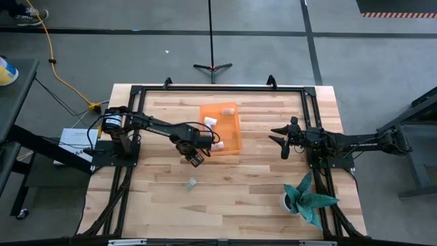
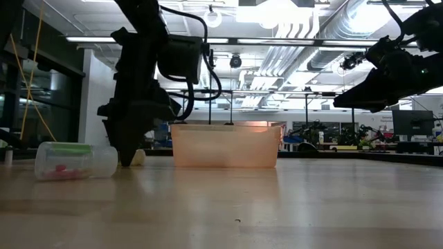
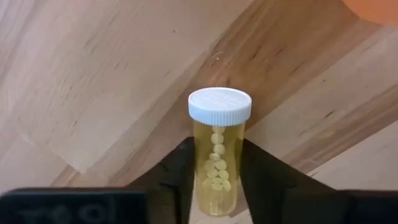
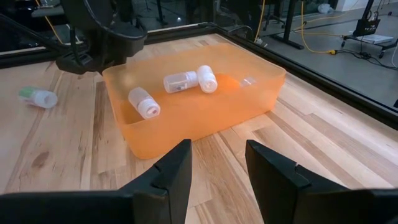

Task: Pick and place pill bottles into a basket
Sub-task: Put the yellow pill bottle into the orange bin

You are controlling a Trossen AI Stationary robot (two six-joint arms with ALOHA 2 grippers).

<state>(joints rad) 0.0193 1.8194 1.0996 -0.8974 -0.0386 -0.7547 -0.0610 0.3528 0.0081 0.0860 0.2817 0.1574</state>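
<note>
1. The left pincer (image 3: pixel 214 180), at centre-left of the high view just beside the basket's (image 1: pixel 235 130) lower left corner, pinches an amber bottle (image 3: pixel 217 152) with a white cap.
2. The orange basket lies at table (image 1: pixel 246 191) centre, with several white-capped bottles (image 4: pixel 186 81) inside.
3. A green-labelled bottle (image 1: pixel 191 183) lies on its side below the basket.
4. The right pincer (image 4: pixel 217 165) is spread, hovering right of the basket.
</note>
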